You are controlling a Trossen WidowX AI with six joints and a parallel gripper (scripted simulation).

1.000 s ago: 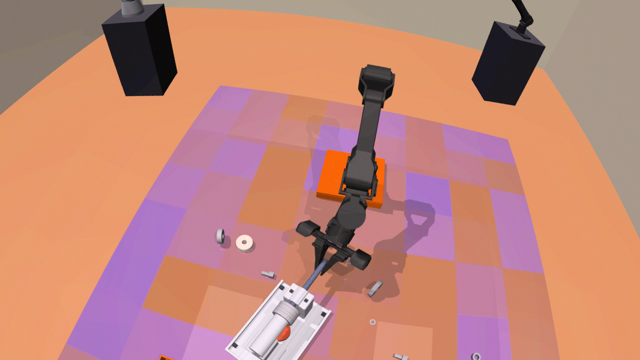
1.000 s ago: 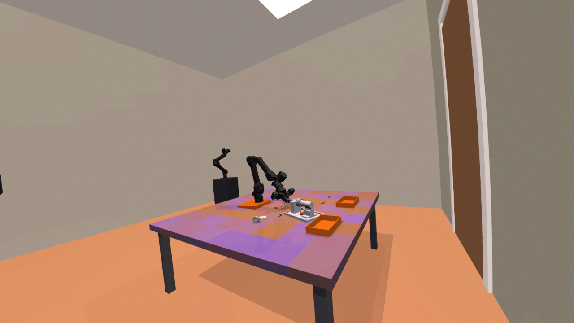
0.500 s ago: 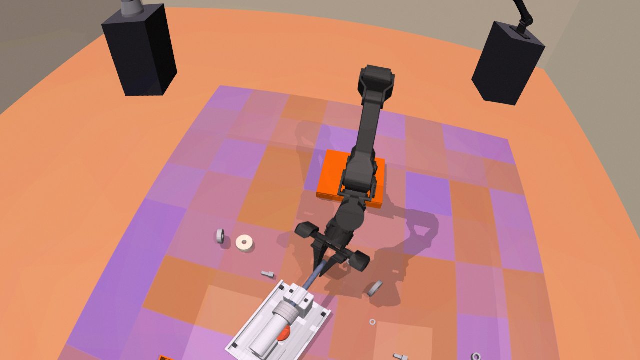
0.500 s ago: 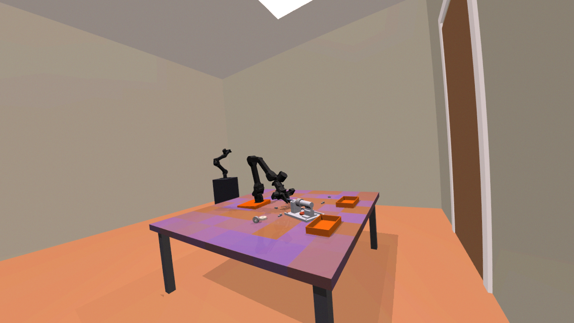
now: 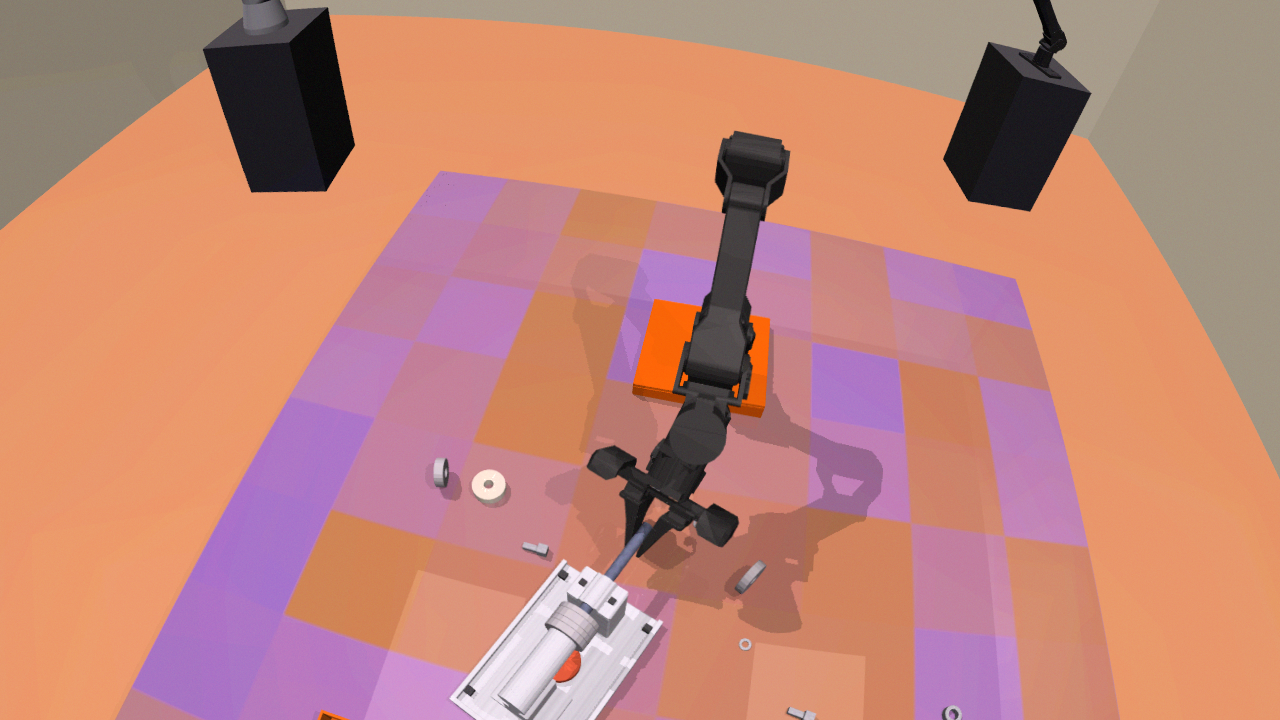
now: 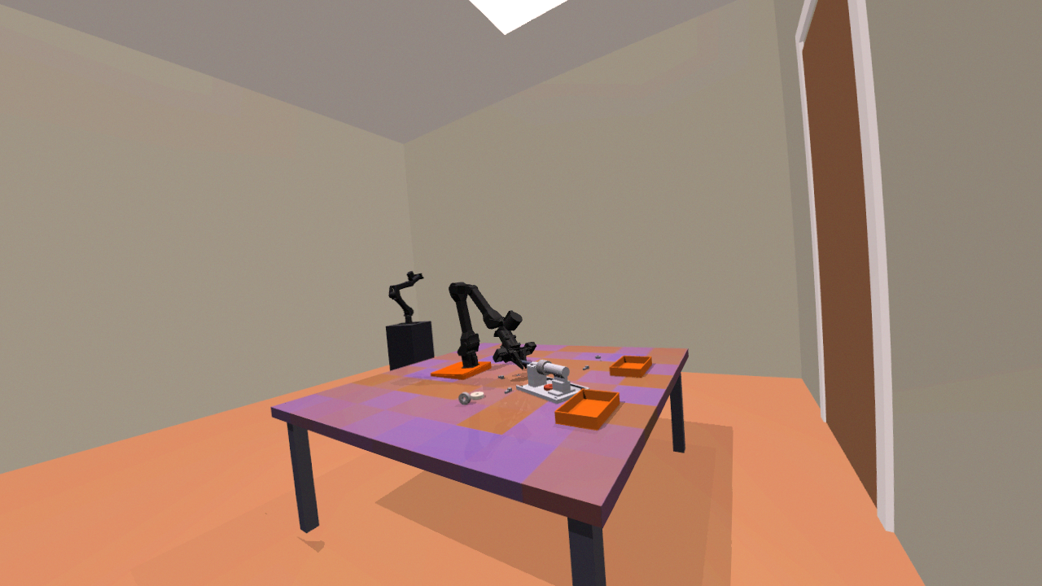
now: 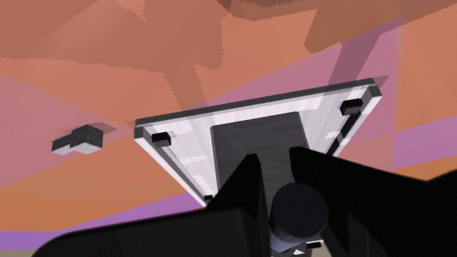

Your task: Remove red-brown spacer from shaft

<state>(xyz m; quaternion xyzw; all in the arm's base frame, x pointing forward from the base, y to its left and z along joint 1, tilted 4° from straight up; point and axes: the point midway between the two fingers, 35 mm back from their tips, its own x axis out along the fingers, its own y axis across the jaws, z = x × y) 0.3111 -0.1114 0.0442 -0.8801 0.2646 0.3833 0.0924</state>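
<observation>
My gripper (image 5: 640, 539) (image 7: 273, 161) is shut on the free end of the blue-grey shaft (image 5: 625, 556) (image 7: 299, 214). The shaft runs through the upright block (image 5: 589, 586) (image 6: 537, 374) on the white base plate (image 5: 483, 682) (image 7: 303, 108). A short dark stretch of it shows beyond that block, before the grey-white spacers (image 5: 571, 625), which sit together by the white cylinder (image 5: 539, 673) (image 6: 556, 369). The red-brown spacer (image 5: 568, 666) (image 6: 549, 387) lies low on the base plate, off the shaft line and partly hidden under the cylinder. The shaft's inner end is hidden.
A cream ring (image 5: 494, 496) and a grey wheel (image 5: 439, 471) lie left of the fixture, with a small bolt (image 5: 535, 548) (image 7: 86, 140) nearer. Another grey wheel (image 5: 750, 577) stands right of it. Two orange trays (image 6: 587, 409) (image 6: 631, 366) stand beyond the fixture.
</observation>
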